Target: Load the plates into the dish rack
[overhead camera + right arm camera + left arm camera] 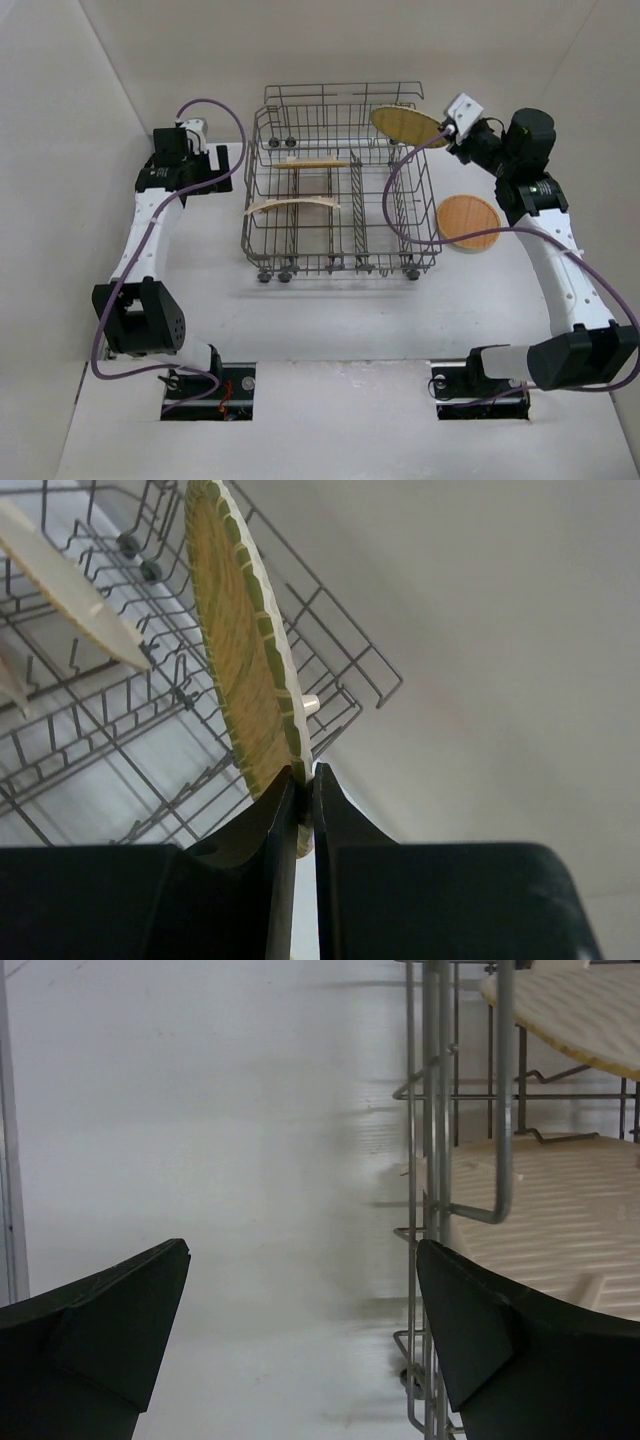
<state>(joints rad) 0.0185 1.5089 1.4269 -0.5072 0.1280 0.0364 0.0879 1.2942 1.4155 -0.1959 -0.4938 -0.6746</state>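
The grey wire dish rack point(340, 262) stands mid-table. Two pale plates stand in it on edge: a smaller one point(312, 163) at the back and a longer one point(296, 205) nearer the front. My right gripper point(447, 127) is shut on the rim of a round yellow-tan plate point(408, 124) and holds it above the rack's back right corner; it also shows in the right wrist view point(235, 650). A round orange plate point(468, 221) lies flat right of the rack. My left gripper point(212, 158) is open and empty left of the rack, its fingers point(470, 1330) beside the rack's wall point(436, 1160).
White walls close in the table on the left, back and right. The rack's taller wire back point(340, 98) stands behind the held plate. Purple cables loop off both arms, the right one point(395, 215) hanging over the rack's right side.
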